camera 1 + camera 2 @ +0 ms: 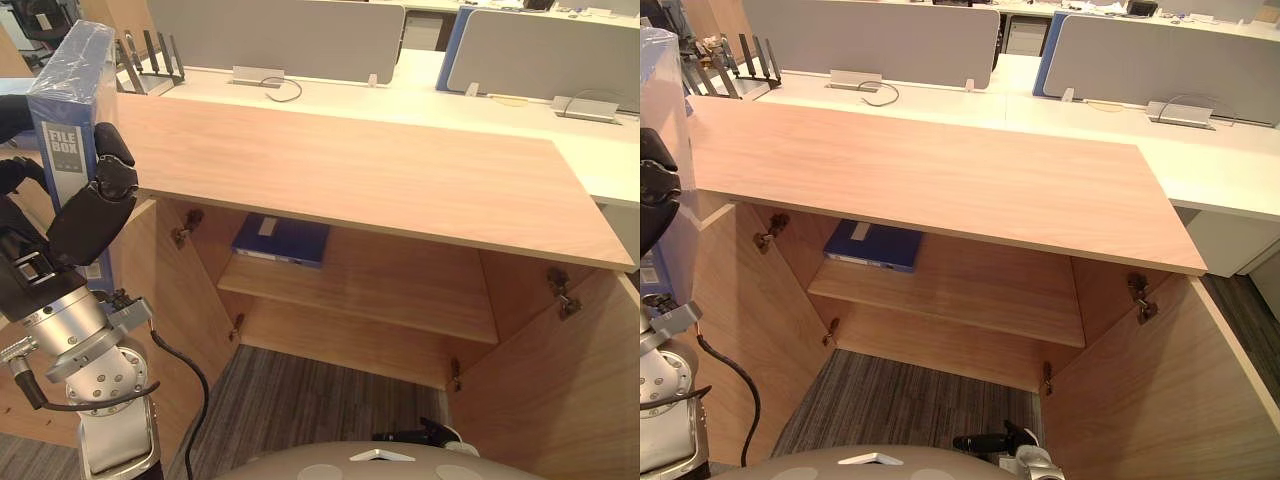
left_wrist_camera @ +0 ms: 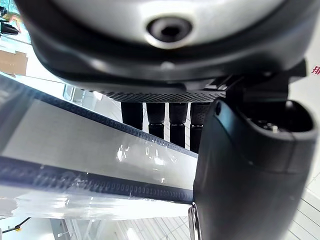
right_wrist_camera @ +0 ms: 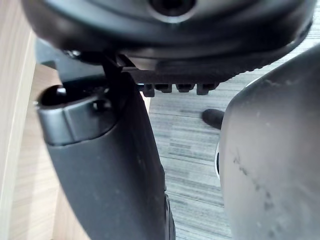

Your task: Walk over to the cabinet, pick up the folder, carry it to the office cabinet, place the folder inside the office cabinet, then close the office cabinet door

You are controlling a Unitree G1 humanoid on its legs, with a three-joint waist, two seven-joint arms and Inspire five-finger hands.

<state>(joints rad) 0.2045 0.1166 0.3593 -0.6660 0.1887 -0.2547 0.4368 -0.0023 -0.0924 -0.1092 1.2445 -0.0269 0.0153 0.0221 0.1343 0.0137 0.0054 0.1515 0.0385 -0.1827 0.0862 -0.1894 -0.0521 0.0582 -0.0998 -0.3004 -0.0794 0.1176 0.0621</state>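
Left hand (image 1: pixel 95 205) clamped around the folder (image 1: pixel 70 90), which it holds upright beside the office cabinet's (image 1: pixel 380 170) left corner. Pickup and carry look done. The folder is not yet inside. The shelf (image 1: pixel 400 285) holds a second blue folder (image 1: pixel 282 240) with room alongside it. Both doors (image 1: pixel 560 390) open; placing and closing remain. Right hand (image 3: pixel 110 165) hangs low, fingers open.

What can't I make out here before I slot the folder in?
1. Folder in left hand: lower end hidden behind the hand, left eye view.
2. Second blue folder on the shelf: rear part hidden under the cabinet top, both eye views.
3. Right hand: fingers mostly hidden, right wrist view too close.
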